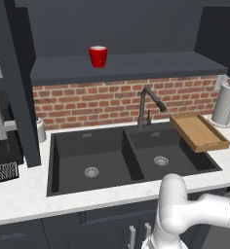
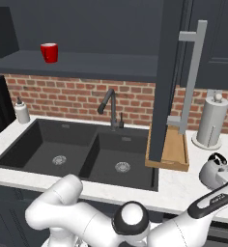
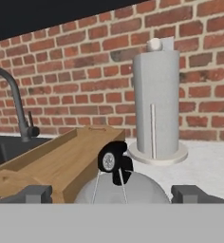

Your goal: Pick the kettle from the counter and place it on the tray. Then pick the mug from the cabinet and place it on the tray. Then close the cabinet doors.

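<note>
Nearest in the hand view, the fingers [image 3: 112, 194] stand wide apart, one tip on each side of the kettle [image 3: 121, 187], holding nothing. The kettle's rounded silver top sits low between them, its dark knob rising at the middle. In the right base view the kettle [image 2: 214, 170] rests on the white desk [image 2: 176, 185] right of the black double sink [image 2: 82, 154], near the front edge, with the arm reaching over it. Just behind and left of the kettle lies the wooden tray [image 3: 52, 163], partly over the sink's right edge. Beyond the kettle the paper-towel roll [image 3: 155, 107] stands upright against the brick wall [image 3: 85, 71]. Farthest, up on the shelf of the open cabinet [image 1: 136, 65], sits the red mug [image 1: 98, 56].
</note>
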Motion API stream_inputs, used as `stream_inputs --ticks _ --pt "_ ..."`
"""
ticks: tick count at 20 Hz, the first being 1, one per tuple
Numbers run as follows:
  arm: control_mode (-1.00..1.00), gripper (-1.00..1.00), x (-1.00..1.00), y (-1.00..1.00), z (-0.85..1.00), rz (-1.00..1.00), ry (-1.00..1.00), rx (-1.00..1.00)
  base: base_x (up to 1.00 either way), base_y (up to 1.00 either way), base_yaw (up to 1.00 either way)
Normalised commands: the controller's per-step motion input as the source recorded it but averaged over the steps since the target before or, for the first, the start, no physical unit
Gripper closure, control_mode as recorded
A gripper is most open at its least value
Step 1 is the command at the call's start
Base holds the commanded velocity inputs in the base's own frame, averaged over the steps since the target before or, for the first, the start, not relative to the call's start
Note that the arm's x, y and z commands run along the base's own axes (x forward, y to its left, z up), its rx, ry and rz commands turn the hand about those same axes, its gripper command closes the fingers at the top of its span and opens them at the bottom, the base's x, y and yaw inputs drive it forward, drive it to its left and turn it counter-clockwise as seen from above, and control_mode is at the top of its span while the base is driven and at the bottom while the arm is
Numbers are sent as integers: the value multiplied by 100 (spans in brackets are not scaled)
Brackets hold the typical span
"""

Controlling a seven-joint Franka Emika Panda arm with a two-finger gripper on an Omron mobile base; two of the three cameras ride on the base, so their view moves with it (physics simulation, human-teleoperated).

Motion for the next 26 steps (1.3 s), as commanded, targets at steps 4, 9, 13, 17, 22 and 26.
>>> stream_inputs --ticks 4,9,13,17,22,26 --pt "-100 -100 16 12 -2 0 0 0 0 0 0" --pt "-100 -100 25 16 -3 0 0 0 0 0 0" --pt "-100 -100 37 7 -7 0 0 0 0 0 0" --pt "-100 -100 39 0 -11 0 3 0 0 0 0" --pt "-100 -100 32 -2 -9 0 5 0 0 0 0" --pt "-100 -100 17 -2 -10 0 4 0 0 0 0"
